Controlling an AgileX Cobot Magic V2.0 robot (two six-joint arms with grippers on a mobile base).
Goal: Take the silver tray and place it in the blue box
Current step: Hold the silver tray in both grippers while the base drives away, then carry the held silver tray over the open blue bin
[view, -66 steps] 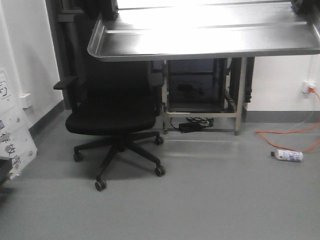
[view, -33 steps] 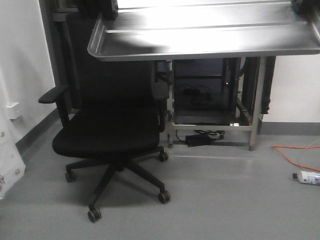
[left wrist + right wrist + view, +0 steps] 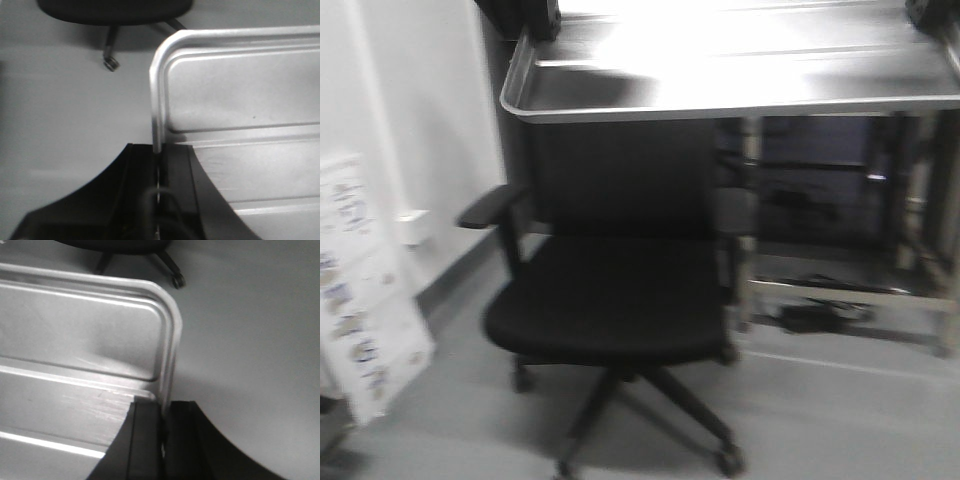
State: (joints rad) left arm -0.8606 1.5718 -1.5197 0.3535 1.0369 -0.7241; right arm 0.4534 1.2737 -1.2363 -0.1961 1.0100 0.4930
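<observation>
Front view first, and it's kinda blurry: the silver tray (image 3: 740,70) hangs up in the air across the top of the shot, long side toward the camera, top surface catching a lot of glare. The left gripper (image 3: 541,20) is a dark lump on its left end and the right gripper (image 3: 930,12) is one on the right end, though from here I can't really see how the jaws sit. Below the tray there's a black office chair (image 3: 620,290) on the grey floor (image 3: 840,420), with a white wall (image 3: 420,100) on the left and a printed board (image 3: 360,290) leaning against it. Behind the chair to the right is a metal frame (image 3: 820,290) with dark stuff inside that I can't make out. Left wrist view: the two black fingers (image 3: 177,165) are pinched tight on the tray's left rim, basically no gap, with the rim running straight up out of them. The tray's base with its long ridges spreads off to the right, well above the floor, and one chair caster (image 3: 110,63) shows below. Right wrist view is pretty much a mirror of that: black fingers (image 3: 145,430) clamped on the right rim near the rounded corner, with the tray stretching left and another caster (image 3: 177,280) on the floor beyond it.
</observation>
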